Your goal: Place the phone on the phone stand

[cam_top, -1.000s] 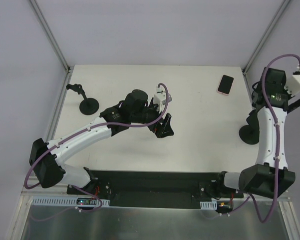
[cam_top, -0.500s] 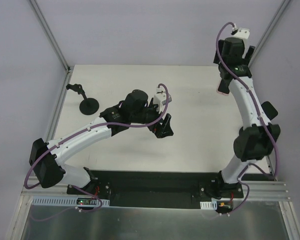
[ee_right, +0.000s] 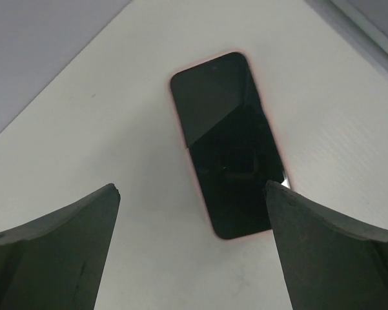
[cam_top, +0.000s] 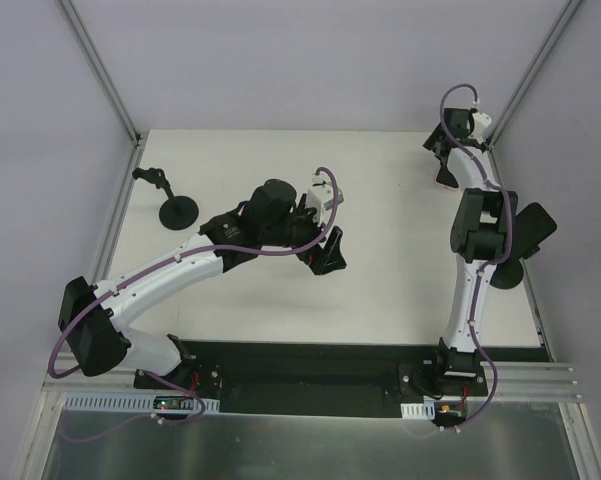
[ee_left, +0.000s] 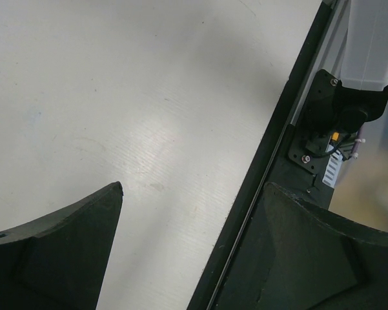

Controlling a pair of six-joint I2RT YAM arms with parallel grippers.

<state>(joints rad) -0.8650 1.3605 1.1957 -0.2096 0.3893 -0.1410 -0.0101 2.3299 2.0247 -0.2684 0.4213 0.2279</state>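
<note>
The phone (ee_right: pixel 226 145) has a black screen and a pink case and lies flat on the white table near the far right corner. In the top view only its near end (cam_top: pixel 445 181) shows beside the right arm. My right gripper (ee_right: pixel 190 190) hangs open just short of it, with the phone's near end close to the right finger (ee_right: pixel 329 252) and nothing between the jaws. In the top view the right gripper (cam_top: pixel 440 143) is over the phone. The phone stand (cam_top: pixel 176 211), black with a round base, stands at the right, partly behind the right arm. My left gripper (cam_top: pixel 325 255) is open and empty over mid-table.
A second black round base (cam_top: pixel 506 272) sits at the far left. The black mounting rail (ee_left: pixel 277 161) runs along the table's near edge. Metal frame posts (cam_top: pixel 525 85) and grey walls close in the far corners.
The right arm has swung from the table's right edge out to the far right corner, bringing its open gripper over the phone. The left arm has not moved.
</note>
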